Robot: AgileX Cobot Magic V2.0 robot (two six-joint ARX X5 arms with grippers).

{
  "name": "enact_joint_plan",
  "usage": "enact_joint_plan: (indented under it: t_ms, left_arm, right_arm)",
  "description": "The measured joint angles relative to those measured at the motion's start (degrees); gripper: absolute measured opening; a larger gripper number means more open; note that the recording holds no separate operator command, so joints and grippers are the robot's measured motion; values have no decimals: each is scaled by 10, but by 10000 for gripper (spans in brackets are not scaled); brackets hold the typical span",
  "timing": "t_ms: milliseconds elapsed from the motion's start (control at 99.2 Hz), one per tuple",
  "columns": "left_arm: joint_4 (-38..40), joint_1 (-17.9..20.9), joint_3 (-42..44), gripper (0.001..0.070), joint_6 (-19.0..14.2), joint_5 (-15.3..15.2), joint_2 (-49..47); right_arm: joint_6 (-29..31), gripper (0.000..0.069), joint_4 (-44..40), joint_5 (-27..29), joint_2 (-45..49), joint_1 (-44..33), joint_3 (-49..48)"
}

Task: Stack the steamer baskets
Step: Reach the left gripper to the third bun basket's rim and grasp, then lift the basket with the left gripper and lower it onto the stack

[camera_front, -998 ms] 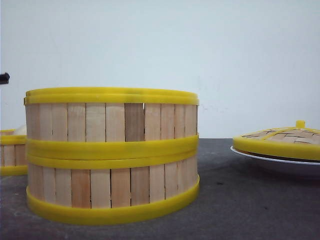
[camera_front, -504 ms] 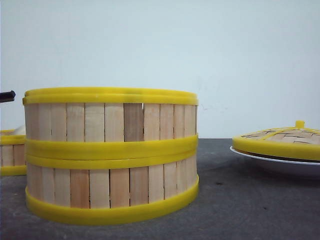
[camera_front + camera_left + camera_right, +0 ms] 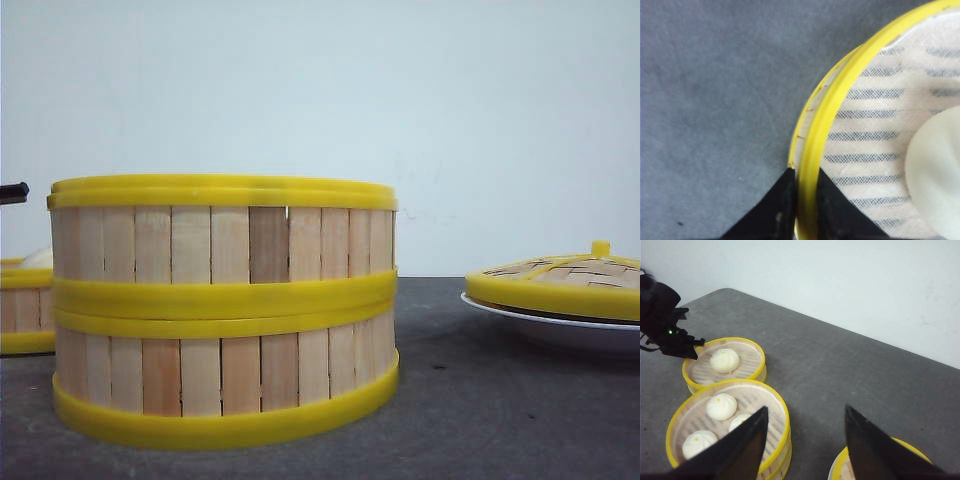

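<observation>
I am seeing my left end effector [image 3: 802, 200] clamping its two black fingers [image 3: 777, 210] on either side of the rim of the single steamer basket [image 3: 742, 371] near the desk's [image 3: 840, 370] left edge; one finger is sitting outside the wall, one inside. My right end effector [image 3: 805, 440] is hovering above the desk with its fingers [image 3: 742, 445] spread wide, gripping nothing.

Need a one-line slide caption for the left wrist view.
Left fingers pinch the yellow rim of the single steamer basket, bun inside.
</observation>
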Motion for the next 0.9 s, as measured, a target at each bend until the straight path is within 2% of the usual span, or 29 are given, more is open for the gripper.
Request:
enact_joint_plan:
  t_ms: [171,444,555,756,807,897]
  left_arm:
    - [-22,3,43,25,7,7,-14]
    - [-67,5,125,25,11,65,-117]
    - [-97,4,154,25,13,112,-169]
    - [-182,-12,186,25,31,227,-245]
    - [-206,-24,186,25,40,242,-254]
    - [-245,-56,186,25,62,246,-263]
  right_arm:
    - [0,292,0,12,0,0,0]
    - [0,292,0,13,0,0,0]
    - [0,292,0,13,0,0,0]
    - [0,292,1,13,0,0,0]
    - [0,292,2,13,0,0,0]
    - [0,292,5,13,0,0,0]
